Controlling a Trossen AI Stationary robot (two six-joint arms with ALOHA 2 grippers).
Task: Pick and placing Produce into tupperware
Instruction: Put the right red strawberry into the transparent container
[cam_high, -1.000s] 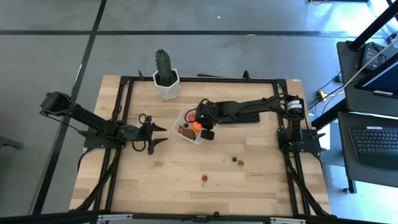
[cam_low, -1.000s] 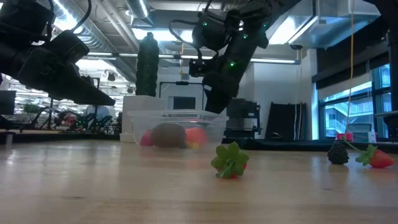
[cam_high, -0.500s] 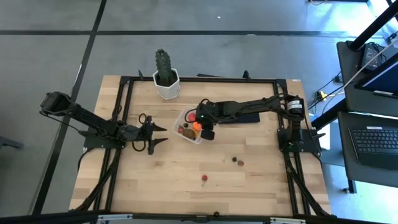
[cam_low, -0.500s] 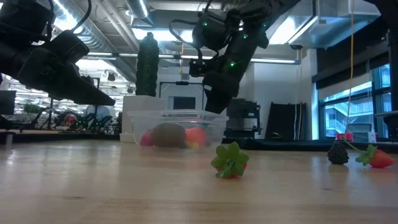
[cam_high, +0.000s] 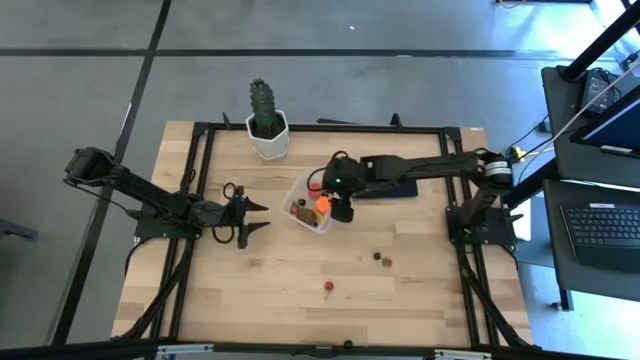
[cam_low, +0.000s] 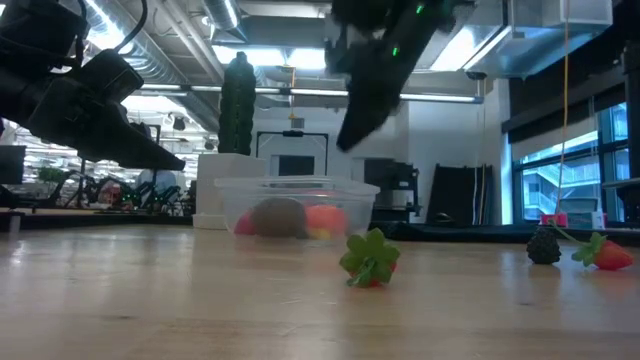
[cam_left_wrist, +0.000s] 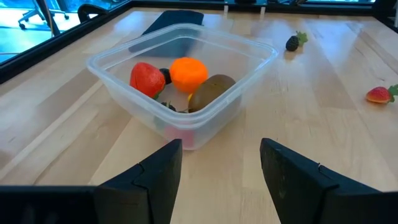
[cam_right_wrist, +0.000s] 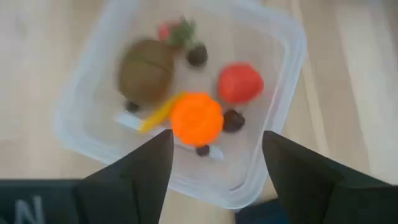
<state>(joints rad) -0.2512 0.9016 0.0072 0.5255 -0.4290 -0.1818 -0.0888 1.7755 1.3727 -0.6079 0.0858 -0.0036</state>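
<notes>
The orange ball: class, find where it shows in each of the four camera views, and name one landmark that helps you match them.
High view: the orange ball lies in the clear container, just beside the right gripper.
Low view: not clearly visible; a pink piece, the brown lump, a red-orange piece and a bit of yellow show through the wall.
Left wrist view: centre of the container, between red piece and brown lump.
Right wrist view: picture's centre.
Shared landmark: the brown lump.

Right gripper (cam_high: 342, 210) hangs over tupperware (cam_high: 309, 201); cactus pot (cam_high: 268, 135) behind; table front mostly open.
</notes>
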